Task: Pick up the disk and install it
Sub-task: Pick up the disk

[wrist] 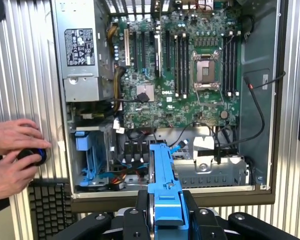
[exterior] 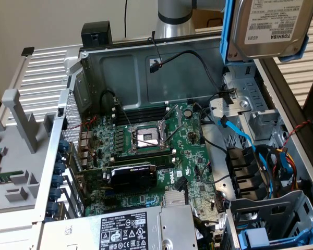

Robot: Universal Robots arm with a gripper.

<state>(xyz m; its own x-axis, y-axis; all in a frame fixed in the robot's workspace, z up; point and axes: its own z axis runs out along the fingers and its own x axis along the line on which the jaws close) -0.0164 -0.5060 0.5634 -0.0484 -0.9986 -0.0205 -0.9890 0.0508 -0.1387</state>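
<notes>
The black gripper (wrist: 167, 207) is partly closed, clamping the bright blue plastic carrier of the silver-metal, white-labelled disk (exterior: 271, 26). The disk hangs edge-on above the drive-bay edge of the open grey computer case (exterior: 135, 73). I'd hold it square to the bay, clear of the blue cables (exterior: 239, 137).

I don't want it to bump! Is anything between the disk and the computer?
Nothing I can see. The gripper holds the disk up over the open case. Loose cables lie by the drive cage, and a person's hands rest outside the case.
</notes>
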